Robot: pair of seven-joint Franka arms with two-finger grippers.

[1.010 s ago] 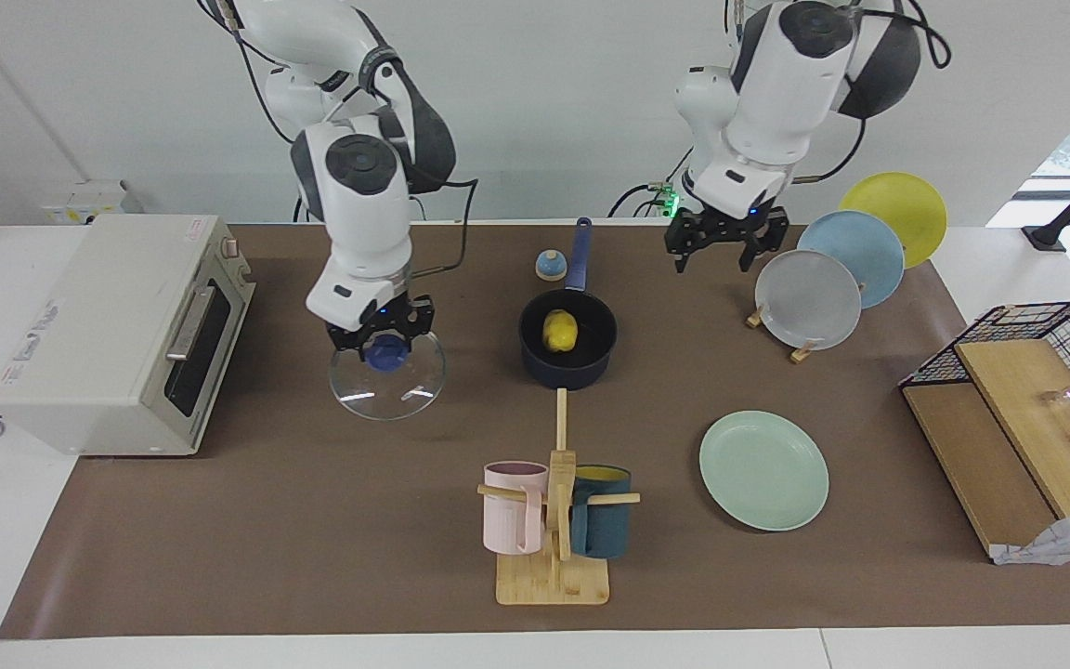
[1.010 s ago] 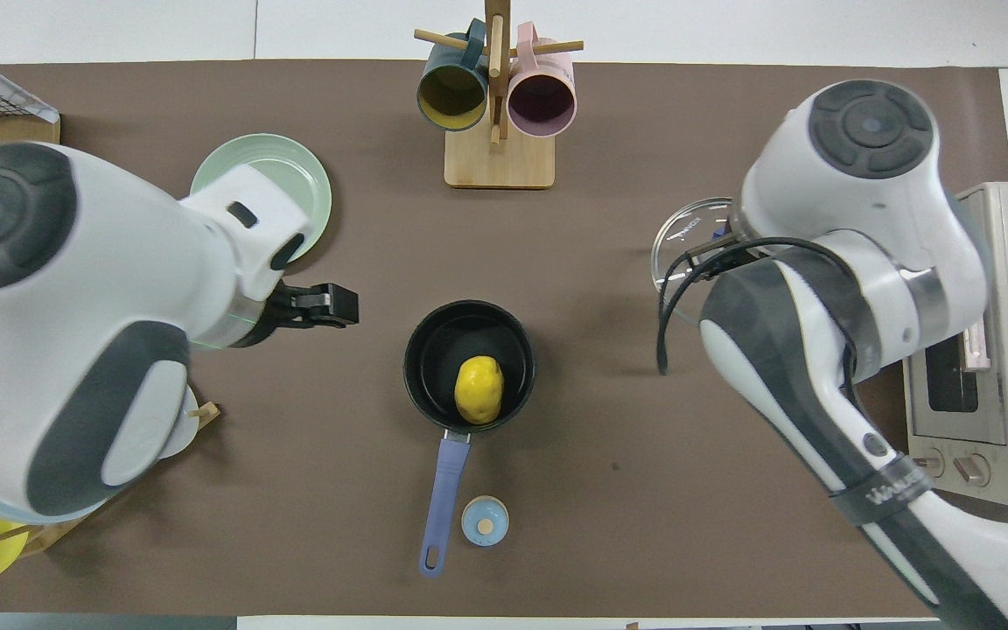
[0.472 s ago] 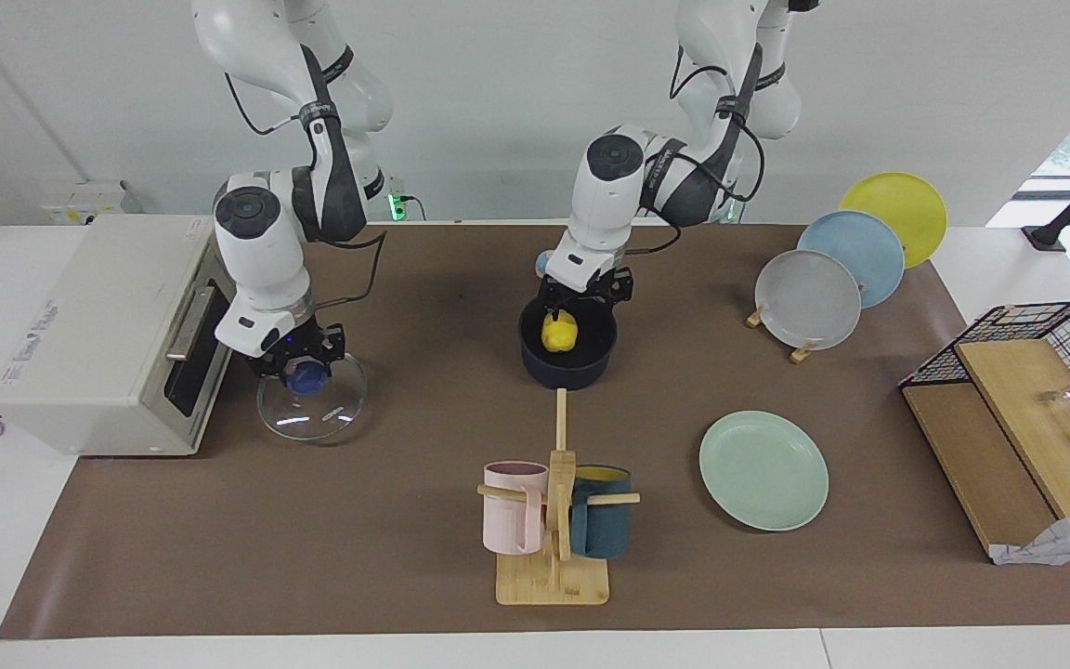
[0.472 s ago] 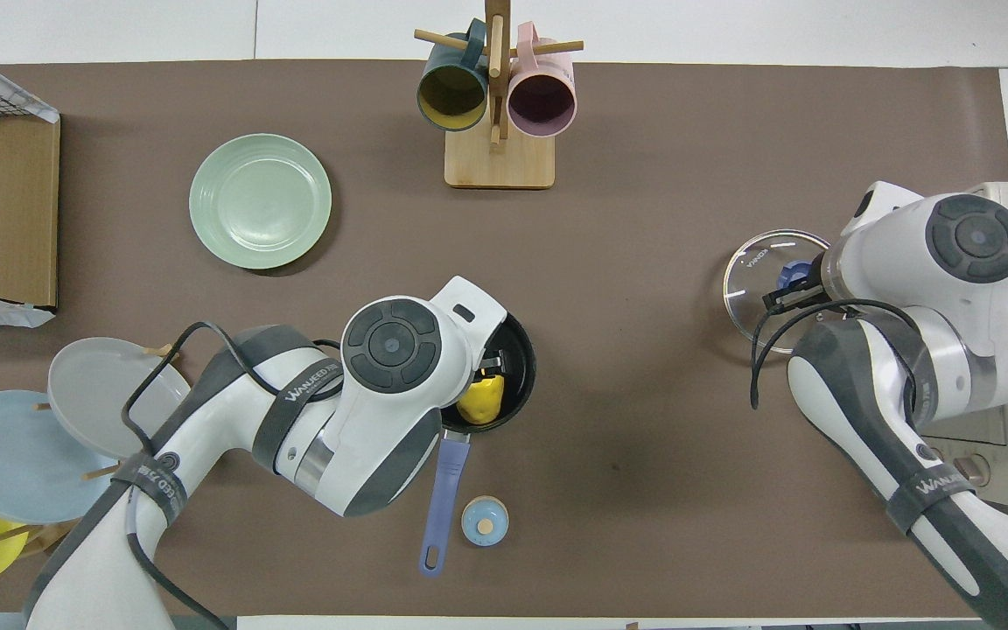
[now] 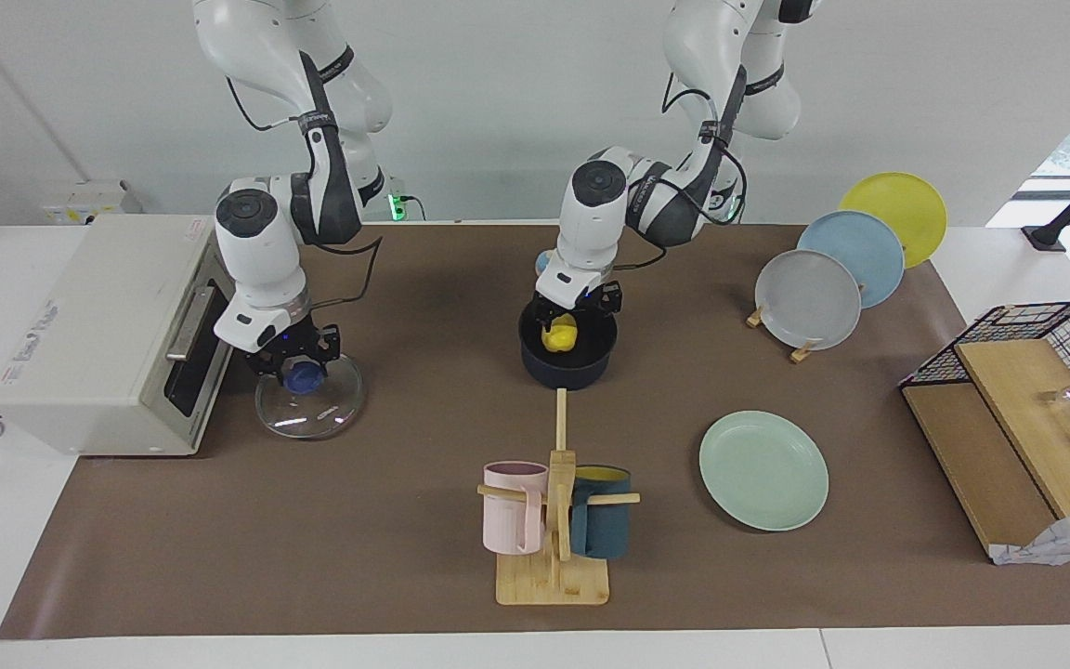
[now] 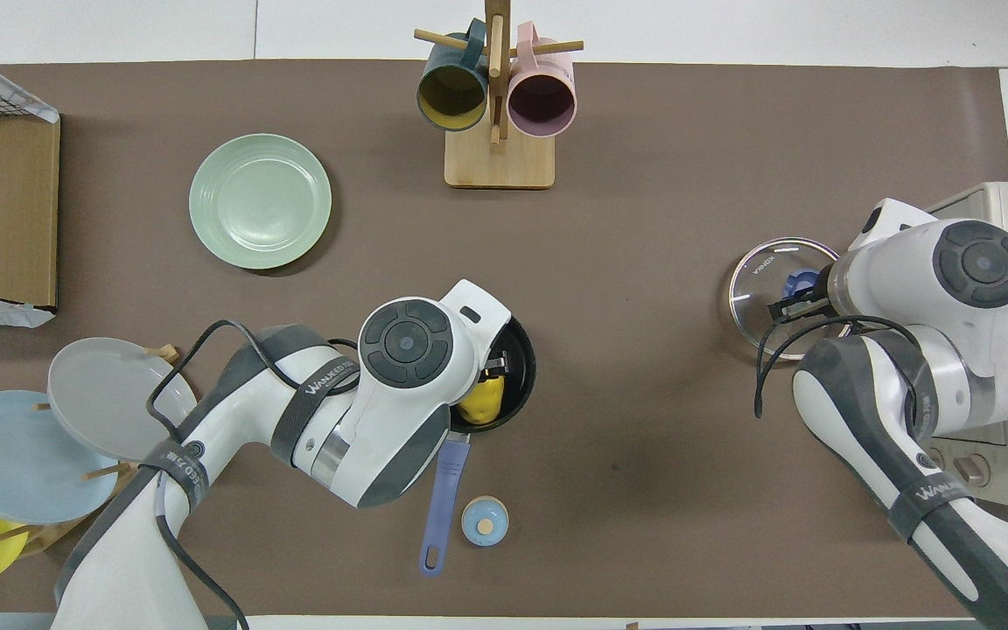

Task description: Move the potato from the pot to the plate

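The yellow potato (image 5: 560,334) lies in the navy pot (image 5: 568,373) at the table's middle; it also shows in the overhead view (image 6: 480,401). My left gripper (image 5: 578,316) is down inside the pot, open, with a finger on either side of the potato. In the overhead view the left wrist covers most of the pot (image 6: 525,352). The mint-green plate (image 5: 763,470) lies bare, farther from the robots than the pot, toward the left arm's end. My right gripper (image 5: 299,368) is opening around the blue knob of a glass lid (image 5: 310,401), low beside the oven.
A toaster oven (image 5: 108,334) stands at the right arm's end. A mug rack (image 5: 554,520) with a pink and a teal mug stands farther out than the pot. Grey, blue and yellow plates (image 5: 809,299) lean in a rack. A small blue knobbed cap (image 6: 485,521) lies by the pot's handle (image 6: 443,490).
My left gripper swung from near the plate rack to the pot and lowered around the potato. My right gripper carried the glass lid toward the oven and lowered it.
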